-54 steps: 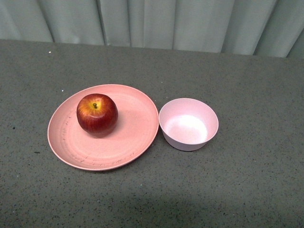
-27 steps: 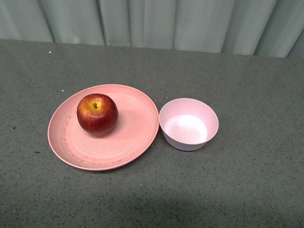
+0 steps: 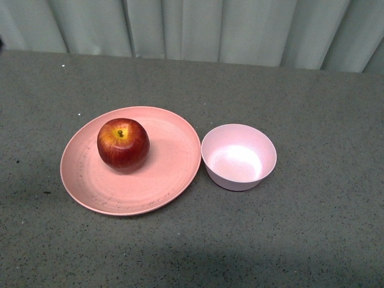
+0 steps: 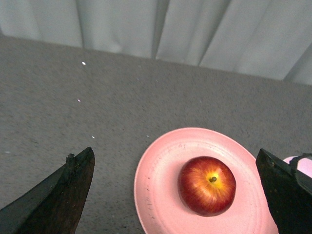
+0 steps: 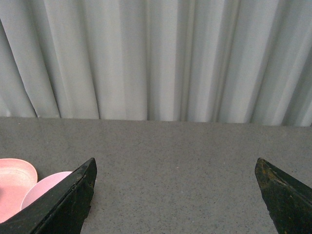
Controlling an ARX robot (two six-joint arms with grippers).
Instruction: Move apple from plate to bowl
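The dark-red apple (image 3: 123, 144) sits on the left part of the wide salmon-pink plate (image 3: 171, 171), stem up. The small pale pink bowl (image 3: 238, 156) stands empty just right of the plate, almost touching its rim. Only a dark sliver of my left arm shows, at the left edge of the front view. In the left wrist view the apple (image 4: 206, 185) lies on the plate (image 4: 158, 180) between the spread fingers of my open left gripper (image 4: 175, 158), which is still short of it and higher up. My right gripper (image 5: 175, 163) is open over bare table, with the bowl (image 5: 46, 187) and plate edge (image 5: 14, 178) off to one side.
A grey speckled table (image 3: 312, 240) carries everything. Pale curtains (image 3: 192, 27) hang along its far edge.
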